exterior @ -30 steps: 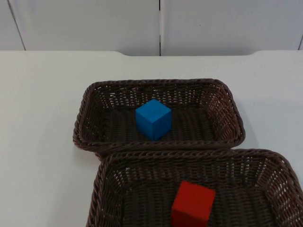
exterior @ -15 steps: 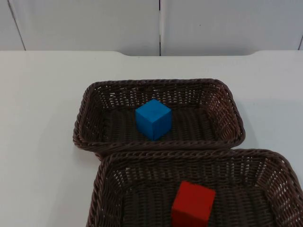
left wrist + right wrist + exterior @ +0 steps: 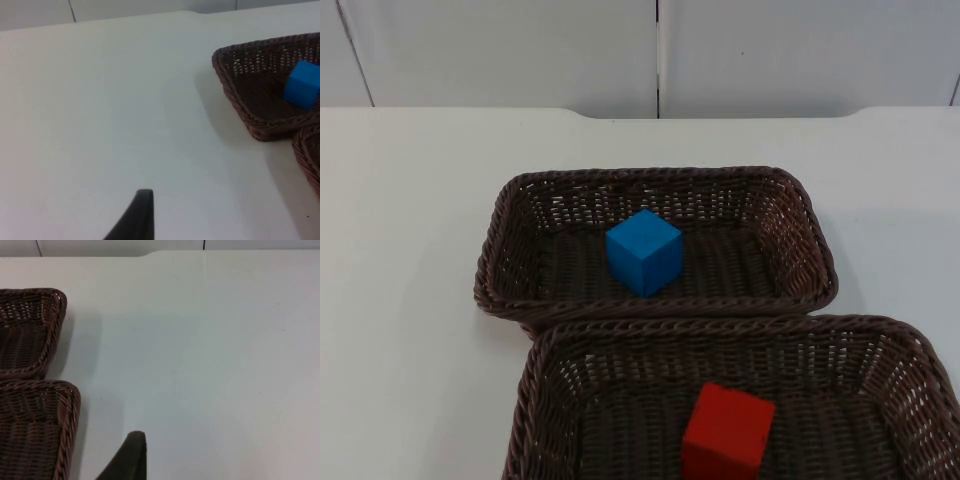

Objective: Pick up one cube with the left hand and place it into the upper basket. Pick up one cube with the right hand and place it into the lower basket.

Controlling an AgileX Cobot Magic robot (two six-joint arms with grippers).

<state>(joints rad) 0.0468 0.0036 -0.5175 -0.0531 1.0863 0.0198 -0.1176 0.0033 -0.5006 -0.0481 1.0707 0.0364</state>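
Observation:
A blue cube [image 3: 643, 251] sits upright inside the upper wicker basket [image 3: 650, 176]. A red cube [image 3: 727, 432] rests in the lower basket [image 3: 720, 327], which touches the upper one. My left gripper [image 3: 142, 215] waits above bare table, off to the left of the upper basket [image 3: 235, 95]; the blue cube [image 3: 302, 84] lies well away from it. My right gripper [image 3: 132, 455] waits over bare table to the right of both baskets, near the lower basket's corner [image 3: 67, 420] and apart from the upper basket [image 3: 50, 335]. Neither gripper touches a cube.
White table top [image 3: 400, 250] spreads out on both sides of the baskets. The grey partition wall [image 3: 650, 50] closes off the far edge. The lower basket runs out of the top view at the front.

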